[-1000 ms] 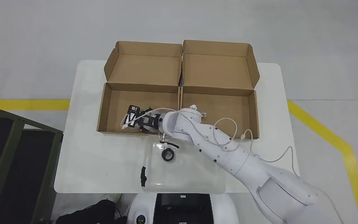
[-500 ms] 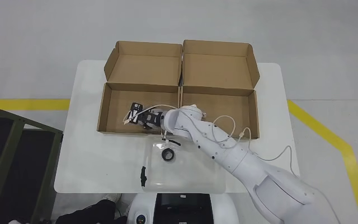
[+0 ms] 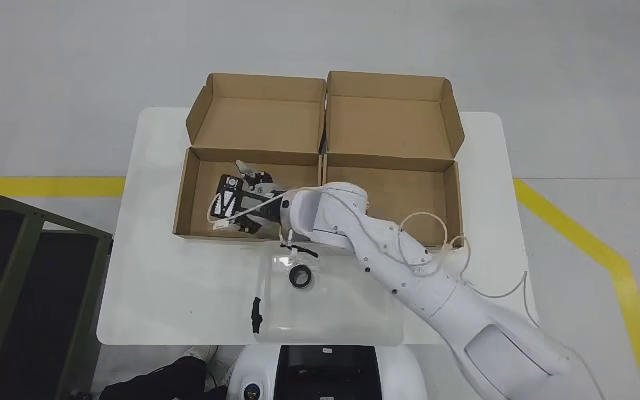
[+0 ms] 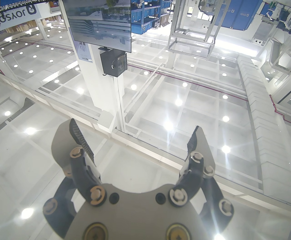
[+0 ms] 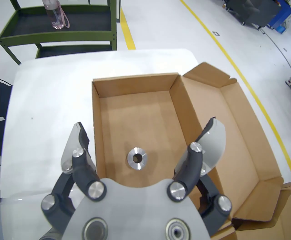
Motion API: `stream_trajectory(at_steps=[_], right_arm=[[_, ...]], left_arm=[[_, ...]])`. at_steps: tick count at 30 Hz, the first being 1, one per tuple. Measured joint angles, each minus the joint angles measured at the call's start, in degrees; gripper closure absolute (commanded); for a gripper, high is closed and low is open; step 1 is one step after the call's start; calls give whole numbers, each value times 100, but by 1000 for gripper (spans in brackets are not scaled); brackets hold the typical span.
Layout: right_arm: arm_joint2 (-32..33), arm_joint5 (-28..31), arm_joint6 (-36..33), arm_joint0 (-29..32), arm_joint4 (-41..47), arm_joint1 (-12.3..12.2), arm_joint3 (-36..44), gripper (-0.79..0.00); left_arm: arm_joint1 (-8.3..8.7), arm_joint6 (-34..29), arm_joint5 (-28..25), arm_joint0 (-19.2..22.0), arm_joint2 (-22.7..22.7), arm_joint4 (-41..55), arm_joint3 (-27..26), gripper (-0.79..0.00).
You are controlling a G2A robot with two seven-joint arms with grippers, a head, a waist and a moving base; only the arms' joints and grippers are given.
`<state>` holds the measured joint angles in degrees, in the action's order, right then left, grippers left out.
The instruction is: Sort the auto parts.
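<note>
Two open cardboard boxes sit side by side on the white table. My right gripper hangs open over the floor of the left box. In the right wrist view a shiny metal ring part lies on the floor of that box, below and between the spread fingers of the right gripper. A black ring part and a small black piece lie in a clear tray at the table's near edge. My left gripper is open, holds nothing and points up at the ceiling.
The right box has something in it, mostly hidden by my arm. Both boxes have lids folded back toward the far side. A green shelf cart with a pink bottle stands beside the table. A yellow floor line runs past it.
The right gripper has risen a little over the left box, and its wrist has turned. The tray's parts have not moved.
</note>
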<state>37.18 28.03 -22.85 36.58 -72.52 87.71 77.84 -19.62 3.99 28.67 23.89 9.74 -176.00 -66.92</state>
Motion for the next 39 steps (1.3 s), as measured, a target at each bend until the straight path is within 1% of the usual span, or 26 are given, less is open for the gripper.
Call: stream_trajectory(at_steps=[3, 7, 12, 19, 28, 34, 39], right_arm=[[252, 248, -223, 315, -49, -132, 699, -785], [525, 592, -522, 783, -48, -290, 1431, -785], [915, 944, -805, 1491, -151, -505, 2204, -785], [1425, 1436, -909, 2433, -437, -775, 3017, -785], [2127, 2100, -784, 3435, -889, -1084, 3759, -785], [2453, 2387, -451, 3950, -1268, -1240, 3970, -785], [2554, 2571, -198, 4310, -1579, -1343, 4021, -785]], left_arm=[[0, 0, 0, 0, 0, 0, 0, -785], [0, 0, 0, 0, 0, 0, 0, -785], [0, 0, 0, 0, 0, 0, 0, -785], [0, 0, 0, 0, 0, 0, 0, -785], [0, 0, 0, 0, 0, 0, 0, -785], [0, 0, 0, 0, 0, 0, 0, -785], [0, 0, 0, 0, 0, 0, 0, -785]])
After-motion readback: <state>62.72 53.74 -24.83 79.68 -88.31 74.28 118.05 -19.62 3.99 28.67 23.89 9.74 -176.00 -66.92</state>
